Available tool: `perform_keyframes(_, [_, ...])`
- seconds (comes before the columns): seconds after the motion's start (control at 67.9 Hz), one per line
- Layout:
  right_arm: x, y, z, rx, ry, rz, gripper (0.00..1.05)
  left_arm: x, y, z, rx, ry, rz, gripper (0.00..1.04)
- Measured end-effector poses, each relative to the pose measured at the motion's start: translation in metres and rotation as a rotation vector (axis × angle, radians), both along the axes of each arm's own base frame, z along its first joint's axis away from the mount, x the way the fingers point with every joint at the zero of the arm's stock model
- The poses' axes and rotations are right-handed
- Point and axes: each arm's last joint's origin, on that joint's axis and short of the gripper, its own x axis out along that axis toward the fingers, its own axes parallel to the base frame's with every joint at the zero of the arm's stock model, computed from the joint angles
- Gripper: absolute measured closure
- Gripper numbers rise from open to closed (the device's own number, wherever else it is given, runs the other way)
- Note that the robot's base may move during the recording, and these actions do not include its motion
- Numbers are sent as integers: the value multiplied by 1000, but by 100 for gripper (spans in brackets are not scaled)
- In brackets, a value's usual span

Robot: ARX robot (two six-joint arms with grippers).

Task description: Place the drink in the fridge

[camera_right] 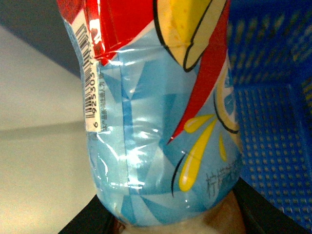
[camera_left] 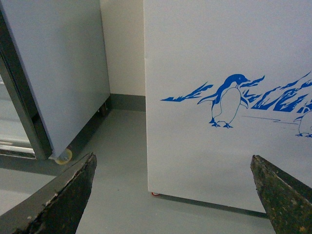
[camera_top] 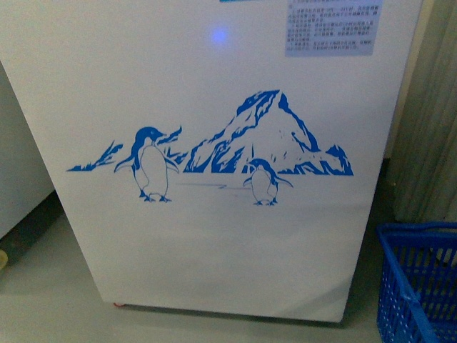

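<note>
— Where is the drink (camera_right: 156, 122)?
— Clamped in the right pincer (camera_right: 180, 217), its blue, yellow and red label filling the grip. A blue basket (camera_right: 273, 122) lies just beyond.
— And the left pincer (camera_left: 173, 157)?
— Spread wide and holding nothing, low over the floor (camera_left: 122, 161). The white fridge (camera_left: 204, 58) stands straight ahead of it, with a grey cabinet (camera_left: 63, 73) off to one side.

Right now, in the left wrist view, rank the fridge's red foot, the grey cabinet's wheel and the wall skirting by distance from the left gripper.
From the left gripper:
1. Fridge's red foot, under its near bottom corner.
2. Grey cabinet's wheel, further back across the floor.
3. Wall skirting, behind both.
</note>
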Motion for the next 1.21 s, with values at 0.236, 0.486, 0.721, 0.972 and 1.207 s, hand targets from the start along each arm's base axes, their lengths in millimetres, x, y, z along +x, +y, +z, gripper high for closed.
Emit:
perform_keyframes(0.236, [-84,31,89,-65,-339,25,63,0,0,0,0,0,0,8])
perform_keyframes(0.486, [-143,44,102,-67,-461,-35,63,0,0,0,0,0,0,8])
perform_keyframes(0.721, [-145,50,92,-70,-457,-90,63,0,0,0,0,0,0,8])
perform_keyframes(0.972, [-141,52,85,-80,-428,-82,63,0,0,0,0,0,0,8])
perform_keyframes(1.207, [-141,51,85,-79,-430,-82,63,0,0,0,0,0,0,8])
